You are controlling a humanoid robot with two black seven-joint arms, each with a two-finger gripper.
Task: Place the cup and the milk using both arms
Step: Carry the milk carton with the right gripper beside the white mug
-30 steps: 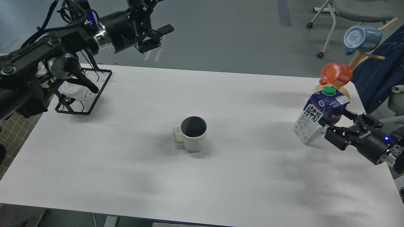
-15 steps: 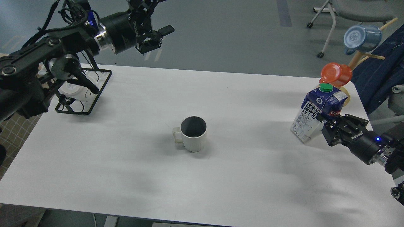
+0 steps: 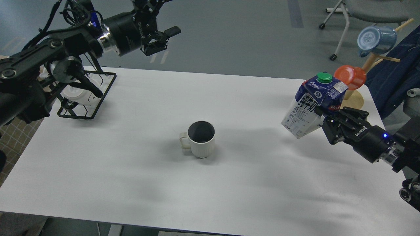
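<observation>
A white ribbed cup (image 3: 200, 140) with a dark inside stands upright in the middle of the white table (image 3: 137, 183), its handle to the left. My right gripper (image 3: 325, 116) is shut on a blue and white milk carton (image 3: 311, 105) with a green cap. It holds the carton tilted above the table's right side. My left gripper (image 3: 162, 41) is open and empty, high above the table's far left edge, well away from the cup.
A black wire rack (image 3: 87, 95) with a white object in it stands at the table's left rear. A wooden stand (image 3: 356, 98) with an orange cup (image 3: 349, 77) and a blue cup (image 3: 375, 39) is at the right rear. A chair stands beyond.
My right gripper has lifted the milk carton off the table and carried it left and up. The left arm and the cup have not moved.
</observation>
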